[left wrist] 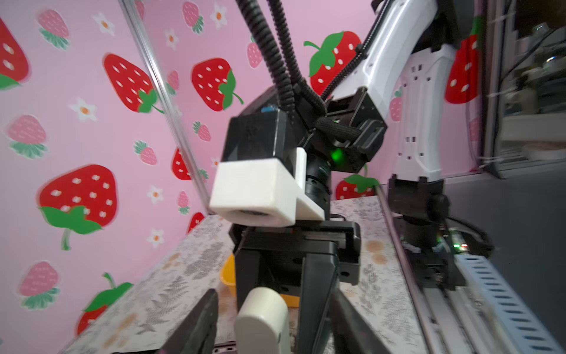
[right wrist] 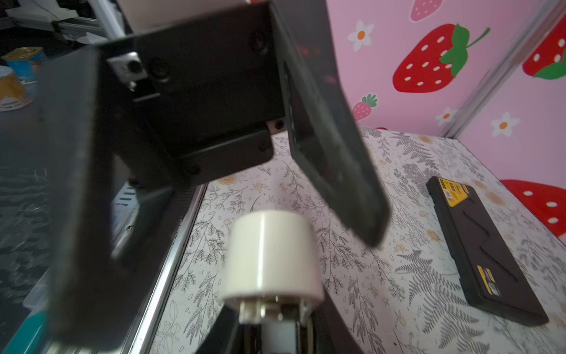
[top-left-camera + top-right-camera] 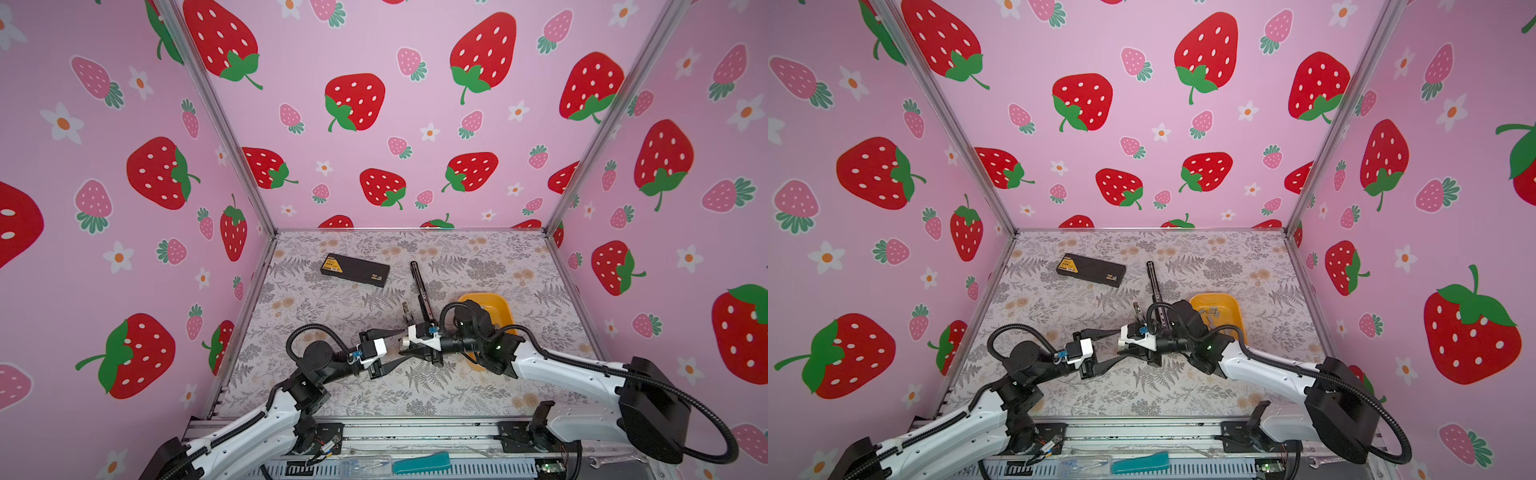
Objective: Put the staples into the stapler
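Right wrist view: right gripper (image 2: 275,320) pinches stapler (image 2: 271,254); left gripper (image 3: 405,344) spread either side, not touching. Judgement: draw left straight back, no nudging, then fetch staples (image 3: 1210,312).

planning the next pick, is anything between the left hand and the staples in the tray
Yes: the right hand, shut on the stapler, and its wrist sit between the left hand and the staples in the tray; that arm also overhangs the tray's near side.

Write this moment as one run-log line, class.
left tool: open, flanking stapler cream end | right tool: shut on stapler | staples: in yellow tray | black box: back, untouched
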